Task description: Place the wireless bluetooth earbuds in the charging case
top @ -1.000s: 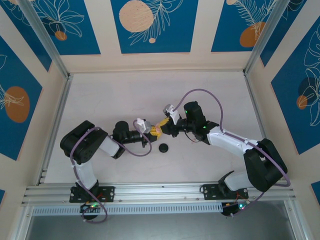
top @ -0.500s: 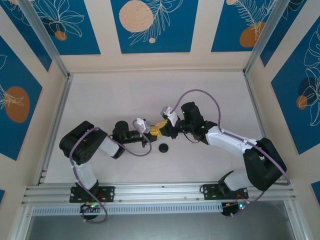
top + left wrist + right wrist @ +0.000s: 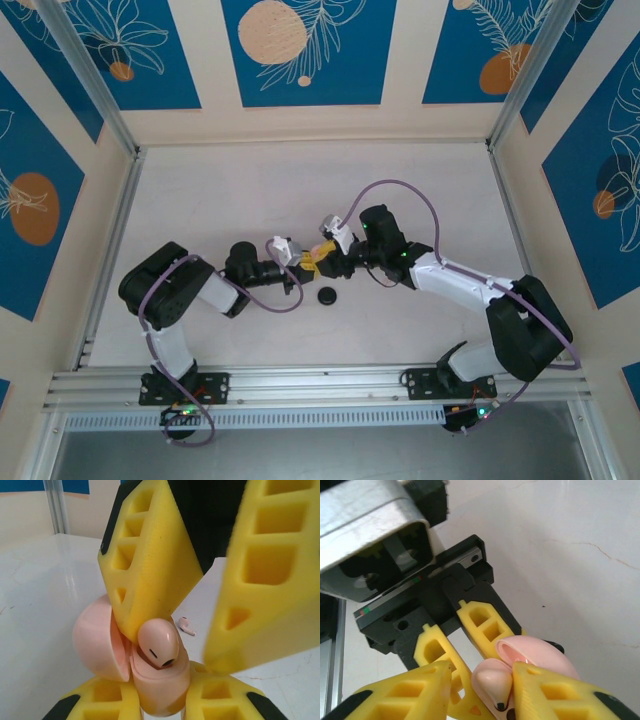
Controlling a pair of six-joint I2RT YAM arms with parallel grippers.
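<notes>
My left gripper [image 3: 160,702] is shut on the pink charging case [image 3: 162,687], which it holds upright with its lid [image 3: 95,640] swung open to the left. One pink earbud [image 3: 157,642] sits in the case's mouth, its head still sticking out. My right gripper [image 3: 480,692] is open around that earbud [image 3: 492,685]: one yellow finger [image 3: 150,555] rests against it and the other [image 3: 270,580] stands well clear. A second pink earbud [image 3: 186,625] lies on the table beyond. In the top view both grippers [image 3: 305,262] [image 3: 322,252] meet at the table's middle.
A black round disc [image 3: 327,296] lies on the white table [image 3: 250,190] just in front of the two grippers. Aluminium posts and patterned walls close the table in at the back and sides.
My right gripper's jaws have spread apart and let go of the earbud, which now rests in the case. The right arm has shifted slightly left; the left arm has held still.
</notes>
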